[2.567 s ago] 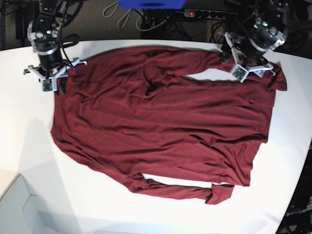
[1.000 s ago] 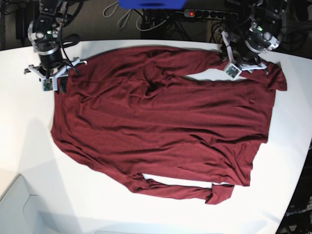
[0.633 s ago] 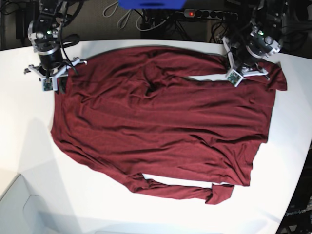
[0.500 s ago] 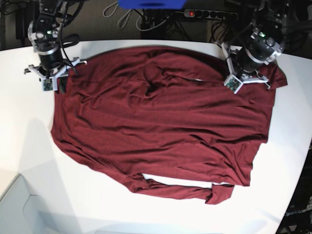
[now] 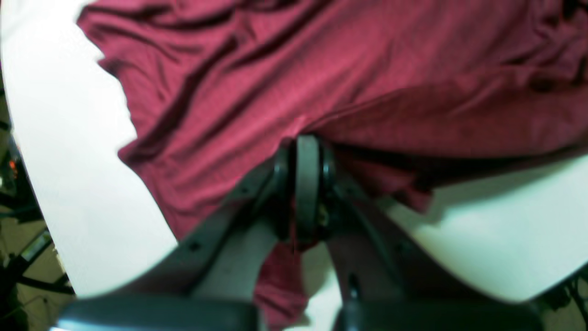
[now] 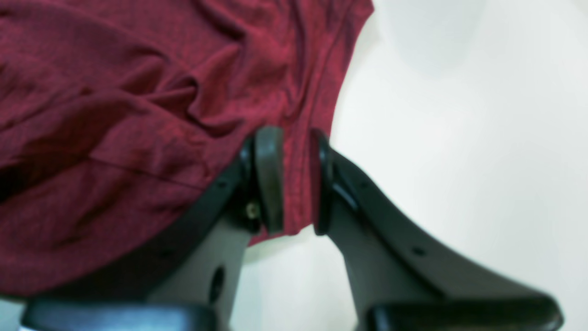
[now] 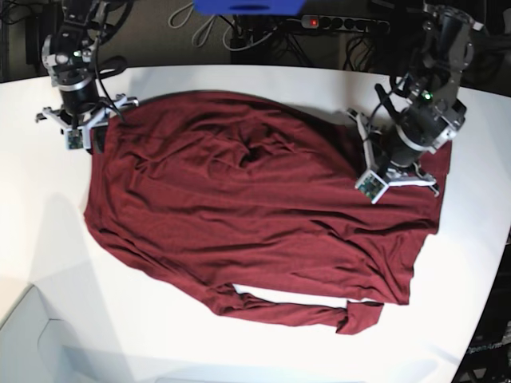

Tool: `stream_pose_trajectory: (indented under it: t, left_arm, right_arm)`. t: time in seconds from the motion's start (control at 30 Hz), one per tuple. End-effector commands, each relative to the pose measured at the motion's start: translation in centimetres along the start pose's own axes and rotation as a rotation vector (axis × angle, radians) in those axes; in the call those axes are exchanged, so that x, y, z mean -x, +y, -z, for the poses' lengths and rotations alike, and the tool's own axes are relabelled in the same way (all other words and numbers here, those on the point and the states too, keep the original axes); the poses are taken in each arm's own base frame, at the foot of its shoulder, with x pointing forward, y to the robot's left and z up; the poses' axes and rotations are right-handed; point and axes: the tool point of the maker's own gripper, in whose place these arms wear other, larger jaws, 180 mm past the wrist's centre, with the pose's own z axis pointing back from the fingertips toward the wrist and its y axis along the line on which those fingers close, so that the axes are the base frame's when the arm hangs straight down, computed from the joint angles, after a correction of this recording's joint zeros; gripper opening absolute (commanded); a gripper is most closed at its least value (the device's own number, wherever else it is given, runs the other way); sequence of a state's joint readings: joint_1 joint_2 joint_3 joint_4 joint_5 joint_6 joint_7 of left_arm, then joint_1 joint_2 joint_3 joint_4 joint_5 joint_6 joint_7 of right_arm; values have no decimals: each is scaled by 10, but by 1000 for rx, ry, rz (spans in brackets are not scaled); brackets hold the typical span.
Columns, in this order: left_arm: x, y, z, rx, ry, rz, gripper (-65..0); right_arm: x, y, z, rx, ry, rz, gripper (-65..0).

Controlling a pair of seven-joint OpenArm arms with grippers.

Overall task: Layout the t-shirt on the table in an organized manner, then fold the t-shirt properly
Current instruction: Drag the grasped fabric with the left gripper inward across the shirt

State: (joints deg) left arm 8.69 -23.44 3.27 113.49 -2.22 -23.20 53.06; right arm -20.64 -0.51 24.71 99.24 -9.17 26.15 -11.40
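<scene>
Left arm pinching the shirt up at the far edge

The thin, soft dark maroon long-sleeved jersey t-shirt (image 7: 255, 215) lies rumpled across the glossy white curved-edge worktop (image 7: 48, 239). Left end effector (image 5: 307, 184) is clamped tight on a bunched fold; right end effector (image 6: 291, 179) hovers over the cloth's edge, fingers slightly apart, holding nothing.

Blue object (image 7: 247, 6) top centre behind far edge; power strip (image 7: 345, 23) w/ red light, cables (image 7: 209, 30) nearby.
</scene>
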Motion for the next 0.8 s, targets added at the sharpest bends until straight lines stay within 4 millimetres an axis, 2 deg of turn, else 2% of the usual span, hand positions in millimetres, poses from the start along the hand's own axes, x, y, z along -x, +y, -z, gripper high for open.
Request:
stream_pose_trajectory:
  t: [0.0,0.03,0.17,0.47,0.67,0.77]
  left_arm:
    - [-19,3,-1,-11,-60,-4,-647]
    - [-27,2,1,-10,-77,-11,-647]
    - [-31,1,14,0,-72,-51,-647]
    - [-35,12,66,28,-17,-159,-647]
    - [-79,19,70,26,-100,-188,-647]
    - [-103,21,62,17,-156,-189,-647]
  right_arm:
    - [-12,-4,-1,6,-42,-8,-535]
    - [-12,-4,-1,6,-42,-8,-535]
    - [-13,-5,-1,7,-45,-7,-534]
    - [-14,-5,0,8,-49,-8,-532]
    - [-15,-5,1,9,-51,-8,-532]
    - [-15,-5,1,9,-51,-8,-532]
